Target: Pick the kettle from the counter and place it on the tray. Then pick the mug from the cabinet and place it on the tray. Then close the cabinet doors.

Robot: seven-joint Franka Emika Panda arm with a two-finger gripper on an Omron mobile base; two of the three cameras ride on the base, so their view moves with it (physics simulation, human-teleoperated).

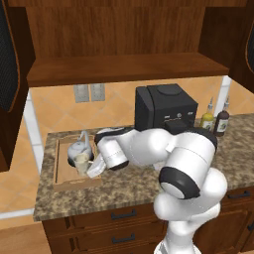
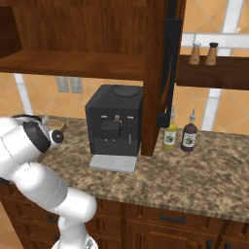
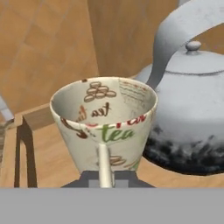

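The light-wood tray (image 1: pixel 60 174) lies at the left end of the granite counter (image 1: pixel 129 186). On it stands the silver kettle (image 1: pixel 78 147), large at the right of the hand view (image 3: pixel 192 113). Just in front of the kettle is the cream mug (image 1: pixel 82 162), printed with coffee beans and "tea" (image 3: pixel 105 118). My gripper (image 1: pixel 92 168) is shut on the mug's thin handle (image 3: pixel 103 164), with its dark fingertips (image 3: pixel 89 179) at the mug's base. Whether the mug rests on the tray floor I cannot tell. The cabinet shelf (image 1: pixel 124 67) is bare, and both cabinet doors (image 1: pixel 10 59) stand open.
A black coffee machine (image 1: pixel 163 106) stands mid-counter behind my arm, with two bottles (image 1: pixel 214 120) to its right. The right cabinet door (image 2: pixel 170 63) juts out edge-on to the right of the machine. Two shakers (image 2: pixel 203 53) sit on a side shelf. Drawers (image 1: pixel 124 216) run below the counter.
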